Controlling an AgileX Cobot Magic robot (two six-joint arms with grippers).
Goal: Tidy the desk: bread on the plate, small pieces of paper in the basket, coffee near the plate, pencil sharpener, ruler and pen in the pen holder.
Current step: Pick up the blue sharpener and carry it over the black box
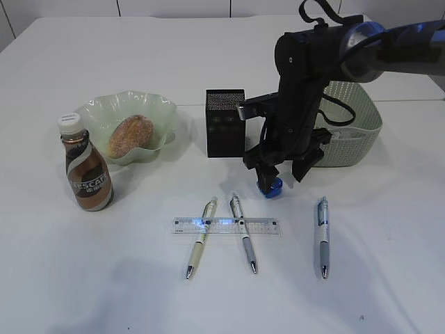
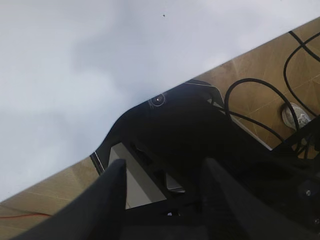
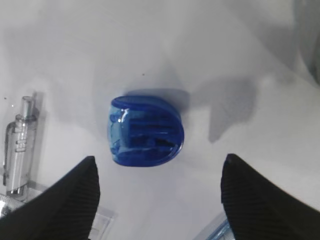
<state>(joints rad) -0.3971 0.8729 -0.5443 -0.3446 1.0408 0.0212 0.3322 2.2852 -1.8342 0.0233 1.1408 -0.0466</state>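
I have the white worktop [image 1: 83, 292] spread out in front of me, and the right arm reaches in from the upper right of the exterior view. Behind it sits the pale green basket [image 1: 358, 129], partly hidden by the arm. On the left the ruffled green plate [image 1: 156, 111] carries the bread [image 1: 131, 136], and the coffee [image 1: 87, 167] stands upright just in front of the plate's left edge. The black mesh pen holder [image 1: 224, 124] stands at centre, just left of the arm.

My right gripper [image 1: 284, 170] hangs low over the blue pencil sharpener [image 3: 145, 131], fingers spread wide on either side and not touching it. The left gripper [image 2: 162, 200] is off beyond the worktop's edge, fingers parted with nothing between them.

Nearer the front, the clear ruler [image 1: 226, 225] lies flat crosswise, with two pens [image 1: 200, 239] [image 1: 244, 233] lying under it. A third pen [image 1: 322, 236] lies apart to the right.
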